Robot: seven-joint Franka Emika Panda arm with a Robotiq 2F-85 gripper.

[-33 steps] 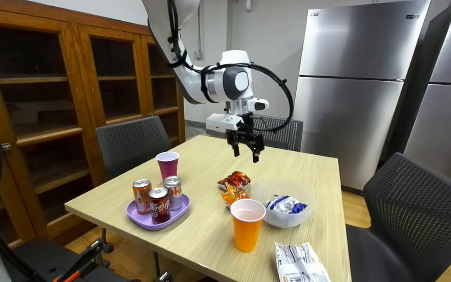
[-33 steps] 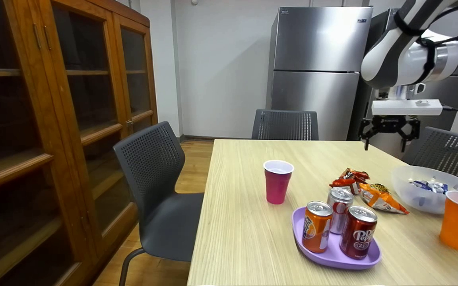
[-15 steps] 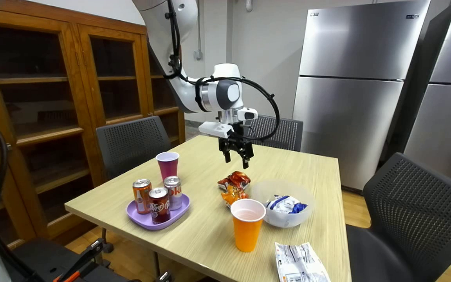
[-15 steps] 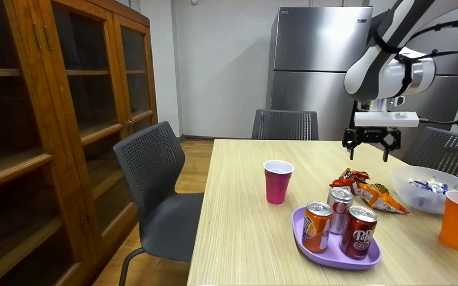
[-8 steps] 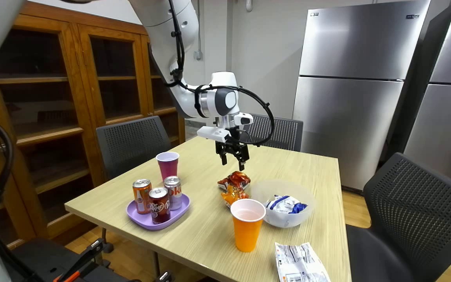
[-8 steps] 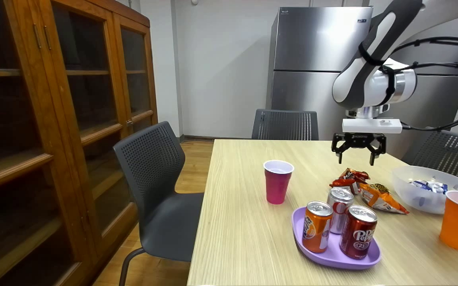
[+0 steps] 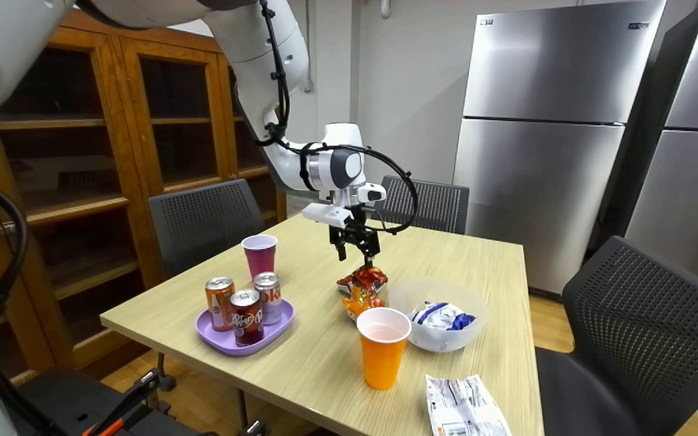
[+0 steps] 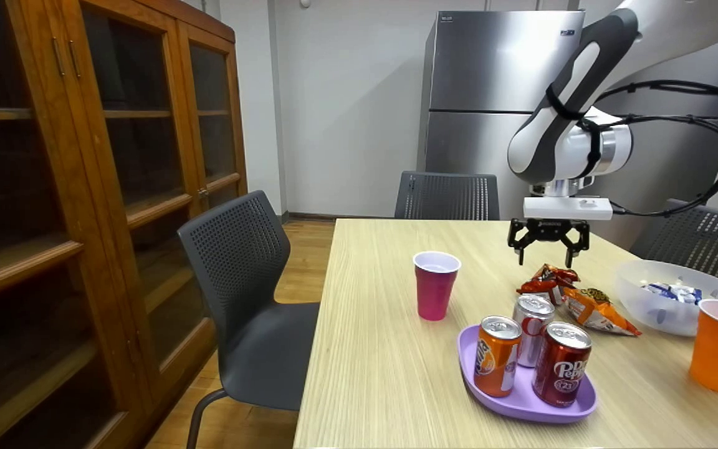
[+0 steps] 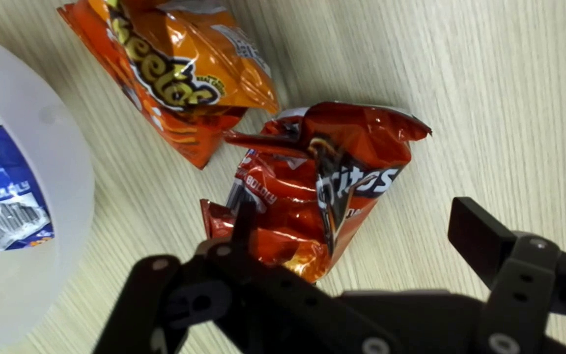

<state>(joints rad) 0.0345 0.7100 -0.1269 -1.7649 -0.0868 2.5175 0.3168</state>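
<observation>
My gripper (image 8: 545,263) stands open above the table, with nothing between its fingers. Closest to it is a crumpled red Doritos bag (image 9: 356,132), lying on the wood just below fingertip height. In the wrist view the left finger (image 9: 244,221) overlaps part of this bag, while the right finger (image 9: 479,241) has bare wood behind it. Whether the left one touches the bag, I cannot tell. An orange Cheetos bag (image 9: 214,64) lies against or right beside the Doritos bag. Beside both is a translucent white bowl (image 7: 440,345) containing a blue-and-white packet (image 7: 443,316).
An orange cup (image 7: 382,357) stands near the bowl, and a silvery-white packet (image 7: 464,406) lies by the table's near edge. A purple tray (image 8: 521,413) carries three cans, with a pink cup (image 8: 435,290) behind it. Chairs surround the table (image 8: 378,349).
My gripper has come down and shifted left in both exterior views, from above the bowl side to over the Doritos bag. Its jaws have stayed open; the objects on the table have not moved.
</observation>
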